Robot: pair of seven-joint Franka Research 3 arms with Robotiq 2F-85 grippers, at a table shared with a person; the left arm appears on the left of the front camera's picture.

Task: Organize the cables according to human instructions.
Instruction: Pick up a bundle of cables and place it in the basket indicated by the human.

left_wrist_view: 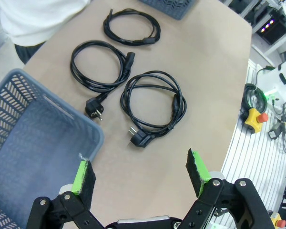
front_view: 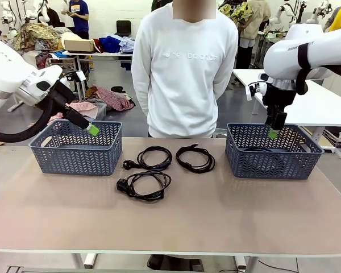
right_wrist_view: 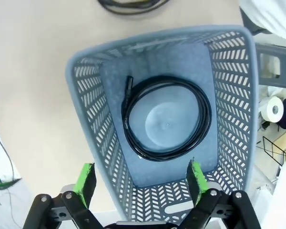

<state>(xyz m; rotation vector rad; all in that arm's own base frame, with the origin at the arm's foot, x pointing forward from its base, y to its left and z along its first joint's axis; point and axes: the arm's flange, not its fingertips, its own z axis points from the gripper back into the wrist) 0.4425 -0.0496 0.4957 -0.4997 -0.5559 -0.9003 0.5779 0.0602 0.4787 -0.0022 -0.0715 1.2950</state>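
Front cam: near tabletop (front_view: 216, 227) edge, faces person (front_view: 184, 68) at far edge, mid-range. L wrist cam: above left basket (left_wrist_view: 12, 107), tilted down; shares mid-tabletop cables (left_wrist_view: 129, 59) w/ front. R wrist cam: close, straight down into right basket (right_wrist_view: 233, 95).

Tan table (front_view: 227, 222), left basket (front_view: 74, 152), right basket (front_view: 273, 163), three coiled cables (left_wrist_view: 138, 138) between

I get bright, even light from overhead in all three views; the cables (front_view: 123, 184) throw only thin, soft shadows on the table (front_view: 227, 222). Front view is sharp; both wrist views bow at their edges
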